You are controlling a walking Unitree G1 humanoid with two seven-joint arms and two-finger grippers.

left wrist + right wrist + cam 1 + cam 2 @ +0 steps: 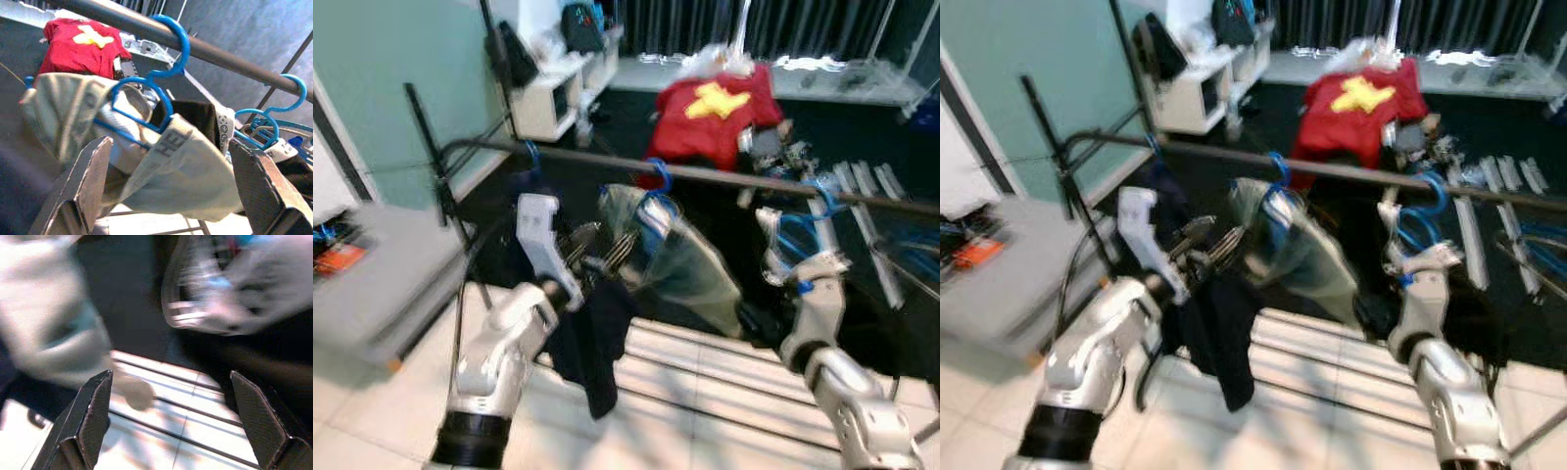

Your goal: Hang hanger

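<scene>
Blue plastic hanger [146,98] carrying soft pale garment [186,171], hooking over rail [220,51]; likely handling light, stiff, swinging freely, best gripping at the neck under the rail; left gripper [166,196] gaping wide, holding nothing.

A pale teal wall [401,59] stands on the left, with a grey bed [382,284] below it. The near floor [372,411] is light tile with dark rack bars running across above it; farther off lies dark carpet [626,122]. A white shelf unit [558,93] stands against the wall, and dark curtains [803,24] hang at the back.
</scene>
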